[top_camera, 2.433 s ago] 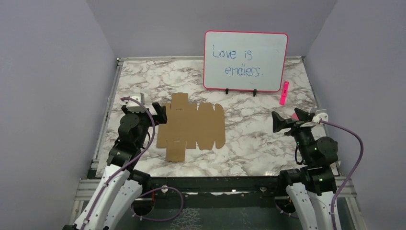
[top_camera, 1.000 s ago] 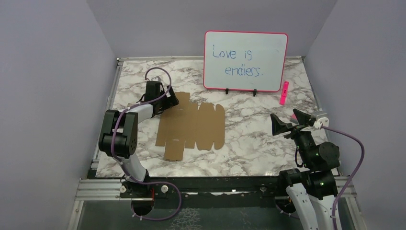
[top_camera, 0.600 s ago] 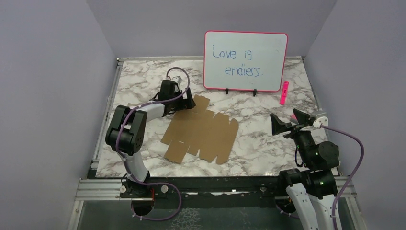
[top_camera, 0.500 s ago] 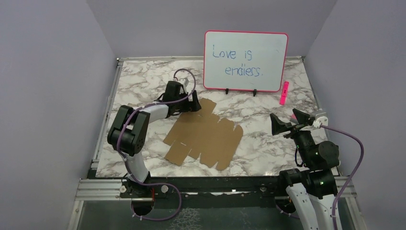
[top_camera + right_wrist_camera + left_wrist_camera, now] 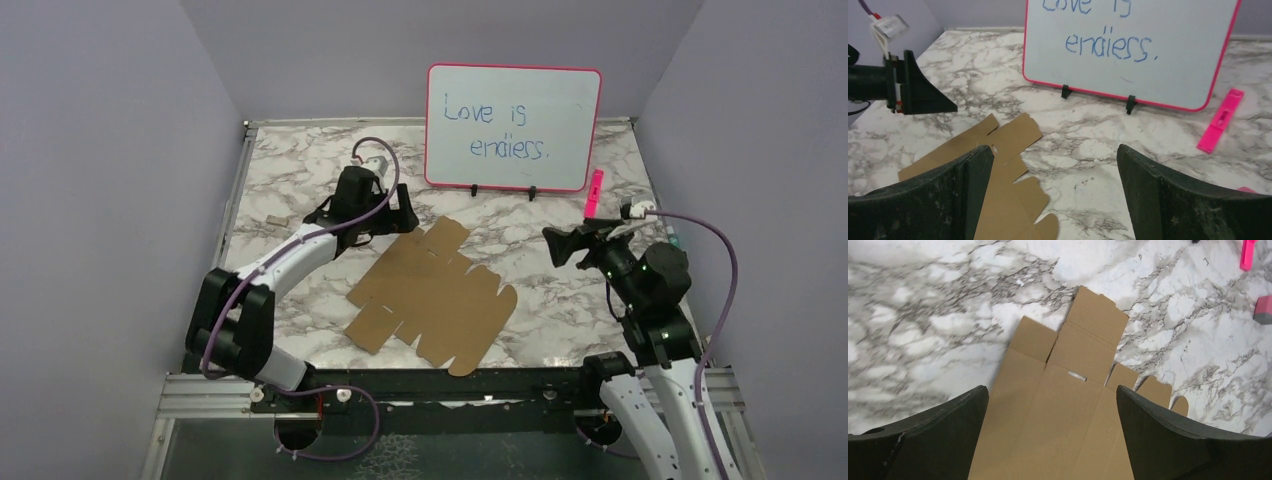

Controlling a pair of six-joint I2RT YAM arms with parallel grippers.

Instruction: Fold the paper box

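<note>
- Since a moment ago, the flat paper box [image 5: 430, 295] has turned askew; it lies mid-worktop [image 5: 290, 160].
- My left gripper [image 5: 363, 218], spread wide, is just beyond its far left edge.
- I see the right gripper [image 5: 572, 240] spread wide too, empty.

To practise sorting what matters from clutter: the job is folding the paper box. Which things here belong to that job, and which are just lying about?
Belongs to the job:
- paper box, a flat unfolded sheet
- left end effector, open
- right end effector, open

Just lying about:
- whiteboard
- pink marker
- pink block
- cardboard scrap
</note>
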